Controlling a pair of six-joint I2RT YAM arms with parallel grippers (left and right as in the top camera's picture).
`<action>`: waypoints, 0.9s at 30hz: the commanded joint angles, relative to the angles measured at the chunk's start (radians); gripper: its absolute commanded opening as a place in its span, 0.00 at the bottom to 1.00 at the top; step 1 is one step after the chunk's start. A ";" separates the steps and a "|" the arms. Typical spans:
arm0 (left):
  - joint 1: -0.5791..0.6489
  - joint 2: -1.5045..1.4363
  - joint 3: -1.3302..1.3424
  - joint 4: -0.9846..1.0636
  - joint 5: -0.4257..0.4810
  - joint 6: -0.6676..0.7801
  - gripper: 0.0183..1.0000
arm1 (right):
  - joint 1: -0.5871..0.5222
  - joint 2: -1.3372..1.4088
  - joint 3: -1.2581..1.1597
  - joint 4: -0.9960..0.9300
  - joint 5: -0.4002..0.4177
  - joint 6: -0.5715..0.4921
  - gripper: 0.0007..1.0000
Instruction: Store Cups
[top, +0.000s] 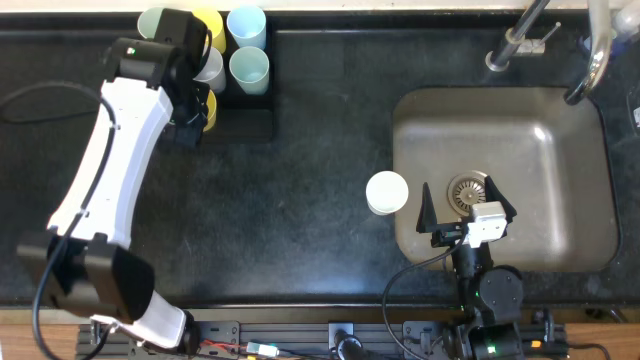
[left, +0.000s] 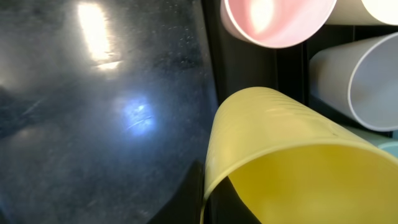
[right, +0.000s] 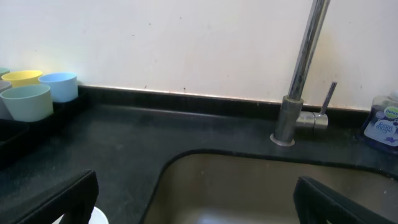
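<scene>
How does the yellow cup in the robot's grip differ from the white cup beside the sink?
The yellow cup is gripped by the left gripper and tilted; the white cup stands free on the counter. The yellow cup is at the black tray with other cups; the white cup sits alone beside the sink. Both are plain cups without handles.

Left arm (top: 105, 150): long white shell, black joints, small green light on the black block behind the fingers.
Right arm (top: 487, 285): round black joints, white camera block just behind the fingers (right: 62, 199).
Finger shape: black wedges.
Cables (top: 45, 86): thin, black, looping.
</scene>
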 joint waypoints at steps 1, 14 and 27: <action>0.016 0.047 -0.004 0.033 -0.009 -0.025 0.02 | -0.007 -0.009 -0.013 0.005 0.003 -0.003 1.00; 0.021 0.134 -0.005 0.069 -0.023 -0.026 0.02 | -0.007 -0.009 -0.013 0.005 0.003 -0.003 1.00; 0.034 0.192 -0.005 0.116 -0.031 -0.025 0.02 | -0.007 -0.009 -0.013 0.005 0.003 -0.003 1.00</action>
